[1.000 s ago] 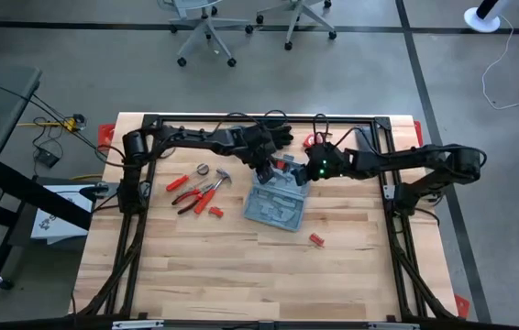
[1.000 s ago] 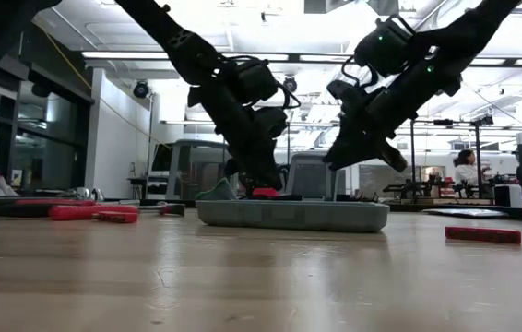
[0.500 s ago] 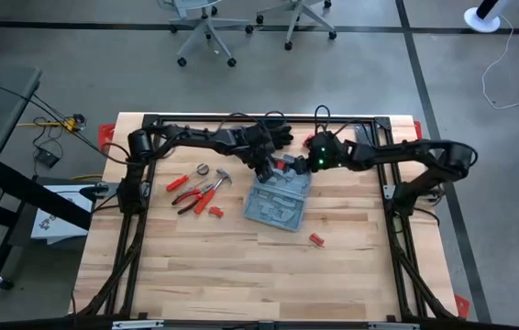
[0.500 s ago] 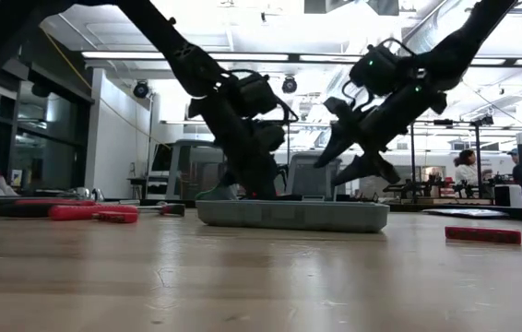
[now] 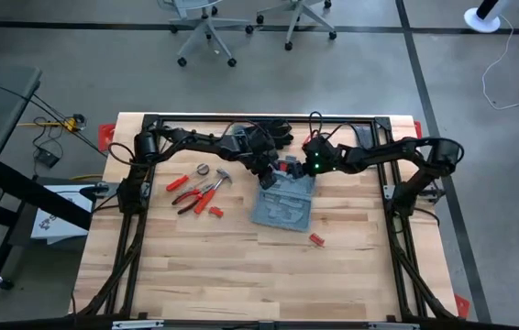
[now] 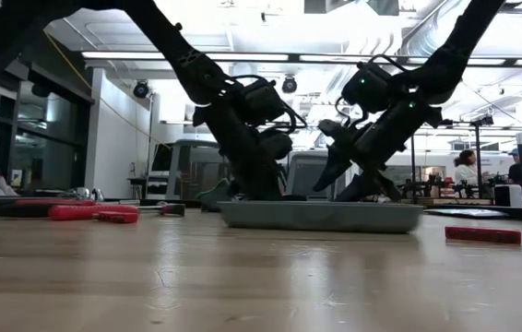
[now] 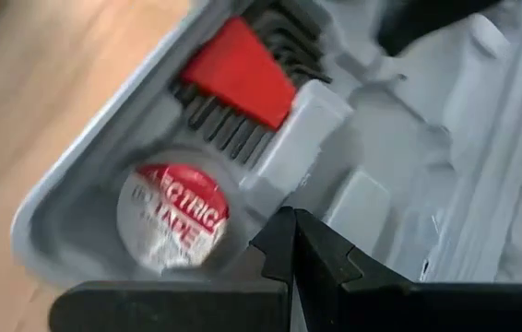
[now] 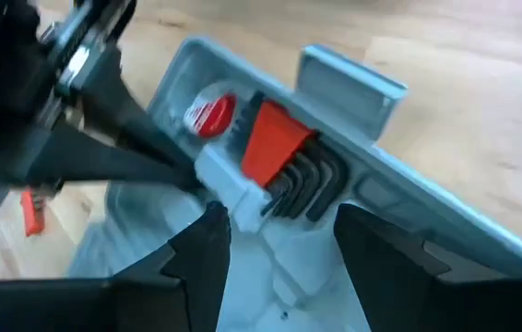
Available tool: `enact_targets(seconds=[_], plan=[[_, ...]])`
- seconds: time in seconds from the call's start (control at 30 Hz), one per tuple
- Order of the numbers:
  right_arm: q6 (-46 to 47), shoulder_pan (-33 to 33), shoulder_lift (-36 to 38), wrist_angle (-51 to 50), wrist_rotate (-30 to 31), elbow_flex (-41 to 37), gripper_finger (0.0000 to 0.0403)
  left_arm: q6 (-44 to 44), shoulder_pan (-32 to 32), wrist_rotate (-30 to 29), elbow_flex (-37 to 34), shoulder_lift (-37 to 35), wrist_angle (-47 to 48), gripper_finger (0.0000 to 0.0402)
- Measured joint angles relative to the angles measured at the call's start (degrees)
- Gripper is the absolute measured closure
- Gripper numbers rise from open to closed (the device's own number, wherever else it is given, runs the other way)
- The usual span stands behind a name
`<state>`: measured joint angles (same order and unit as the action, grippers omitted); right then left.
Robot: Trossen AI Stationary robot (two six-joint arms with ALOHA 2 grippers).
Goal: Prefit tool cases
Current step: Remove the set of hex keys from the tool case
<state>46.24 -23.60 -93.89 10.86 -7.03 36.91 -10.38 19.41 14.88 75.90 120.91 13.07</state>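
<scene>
Right wrist view: right gripper [image 8: 275, 254] has its two dark fingers spread apart, nothing between them, hovering just over the open grey-blue hinged plastic tool case [image 8: 353, 249]. Straight ahead of the fingers sits a red-holdered set of dark hex keys [image 8: 279, 161] in its moulded recess, w/ a round red-and-white tape roll [image 8: 210, 115] in the corner pocket just beside it. Left arm's closed fingers reach in from the far side, tips at the light grey divider next to the hex keys.

Left wrist view: left gripper [image 7: 293, 244] pressed together, holding nothing, tips down in the case near the tape roll [image 7: 173, 217] and hex key set [image 7: 238, 74].

High view: case [image 5: 282, 203] lies open approx. table centre, slightly toward 12 o'clock. Left gripper [image 5: 266, 172] is at the case's 11 o'clock corner; right gripper [image 5: 289, 170] at its 12 o'clock edge, the two close together. Outward at 9 o'clock of the case: red-handled pliers [image 5: 189, 197], small hammer [image 5: 215, 180] and other red-handled tools, well apart from it. Small red piece [image 5: 315, 240] on the light wooden tabletop [image 5: 241, 275] at approx. 5 o'clock of the case.

Low view: case [image 6: 321, 216] flat on the table, both arms angled down into it.
</scene>
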Motion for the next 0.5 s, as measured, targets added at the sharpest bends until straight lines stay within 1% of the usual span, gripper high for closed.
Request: enact_targets(seconds=[0.27, 0.37, 0.5], plan=[[-0.5, -0.1, -0.1, 0.0, 3.3, 0.0, 0.0206, 0.2, 0.0, 0.1, -0.1, 0.2, -1.8, 0.0401], [-2.5, -0.1, -0.2, -0.6, 4.6, 1.0, 0.0206, 0.8, 0.0, 0.0, -0.1, 0.2, -1.7, 0.0401], [-6.3, -0.9, -0.3, -4.6, 5.6, 4.0, 0.0206, 1.1, 0.1, 0.0, -0.1, 0.2, -1.6, 0.0401]])
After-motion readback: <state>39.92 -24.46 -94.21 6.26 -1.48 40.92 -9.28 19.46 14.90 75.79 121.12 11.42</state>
